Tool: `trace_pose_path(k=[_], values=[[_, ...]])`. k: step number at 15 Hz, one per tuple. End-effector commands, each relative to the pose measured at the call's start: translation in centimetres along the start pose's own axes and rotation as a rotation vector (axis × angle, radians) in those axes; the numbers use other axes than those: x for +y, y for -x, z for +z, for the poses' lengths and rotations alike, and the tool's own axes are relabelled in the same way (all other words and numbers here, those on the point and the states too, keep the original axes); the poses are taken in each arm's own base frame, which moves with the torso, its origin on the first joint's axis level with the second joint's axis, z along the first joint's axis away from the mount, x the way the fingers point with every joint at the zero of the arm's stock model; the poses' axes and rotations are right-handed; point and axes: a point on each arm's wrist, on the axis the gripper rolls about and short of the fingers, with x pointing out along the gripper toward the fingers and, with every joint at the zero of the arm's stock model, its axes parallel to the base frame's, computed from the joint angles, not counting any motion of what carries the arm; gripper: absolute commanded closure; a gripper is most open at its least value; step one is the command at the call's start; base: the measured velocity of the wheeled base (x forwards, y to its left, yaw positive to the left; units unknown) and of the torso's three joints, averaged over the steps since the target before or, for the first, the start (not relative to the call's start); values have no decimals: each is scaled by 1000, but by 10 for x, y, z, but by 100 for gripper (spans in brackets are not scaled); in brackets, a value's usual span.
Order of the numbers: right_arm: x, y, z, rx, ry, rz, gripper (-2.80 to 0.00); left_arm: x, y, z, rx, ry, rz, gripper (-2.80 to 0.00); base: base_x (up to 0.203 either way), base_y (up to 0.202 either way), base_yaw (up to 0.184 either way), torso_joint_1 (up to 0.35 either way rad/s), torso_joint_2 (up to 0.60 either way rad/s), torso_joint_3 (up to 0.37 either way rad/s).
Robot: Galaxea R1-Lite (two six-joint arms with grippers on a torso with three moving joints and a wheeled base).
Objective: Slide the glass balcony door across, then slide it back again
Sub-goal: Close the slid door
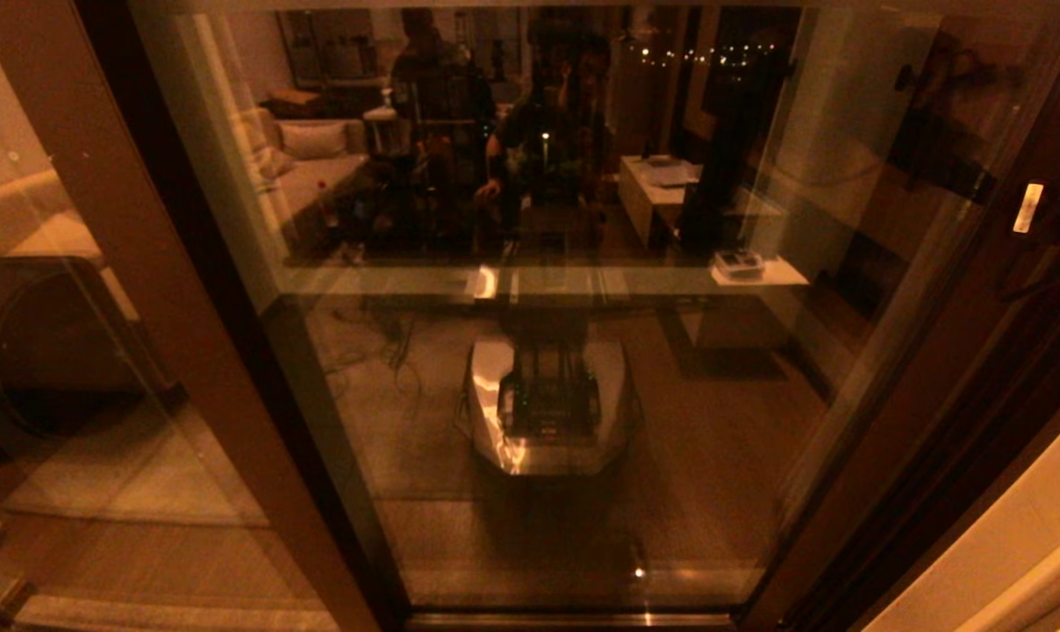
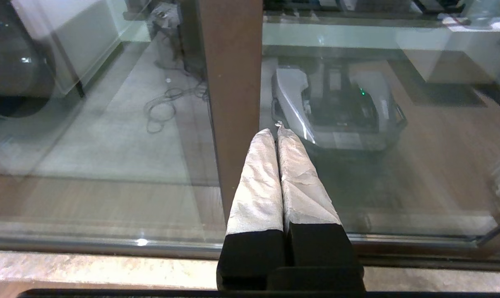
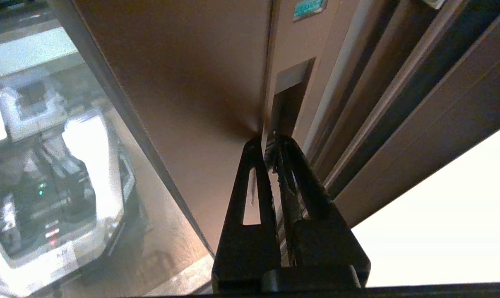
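1. The glass balcony door point(image 1: 539, 351) fills the middle of the head view: a tall reflective pane in a dark brown frame, standing on its floor track point(image 1: 574, 619). Its left upright point(image 1: 179, 290) overlaps a second glass pane point(image 1: 74, 369) further left; its right upright point(image 1: 960, 351) lies close to the wall jamb.

2. The right tool point(image 3: 270, 138) has its two black fingers pressed together with nothing between them. Its tips touch the seam where the door's right upright meets a slim recessed handle plate point(image 3: 289, 99).

3. The left tool point(image 2: 277, 131), its fingers wrapped in pale tape, is likewise closed and empty. It points at the door's left upright point(image 2: 233, 103), tips level with that upright's right edge where the glass begins. Whether they touch cannot be told.

4. Handling, as a judgement: the door is probably heavy and rigid, rolling only along its track, so it needs a steady sideways push and not a pinch.

5. The glass is smooth, slippery and breakable, and so a poor place to press. The frame uprights and the handle recess give firm edges to bear on.

6. A closed tool hooked in the handle recess should drive the door leftwards; the opposite upright would serve for the return.
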Motion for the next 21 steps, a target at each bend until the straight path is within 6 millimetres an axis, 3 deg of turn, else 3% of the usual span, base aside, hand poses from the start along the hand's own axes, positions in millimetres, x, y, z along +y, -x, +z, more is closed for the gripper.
trace_pose_path(k=[1,6,16,21], values=[[0,1,-1,7,2,3,0,0,0,0,-1,0,1,0,0,0,0,0,0,0],[-14,-3,0,13,-14,51,0,0,0,0,0,0,1,0,0,0,0,0,0,0],[-21,8,3,2,-17,68,0,0,0,0,0,0,1,0,0,0,0,0,0,0],[-22,2,1,13,-16,62,0,0,0,0,-1,0,1,0,0,0,0,0,0,0]])
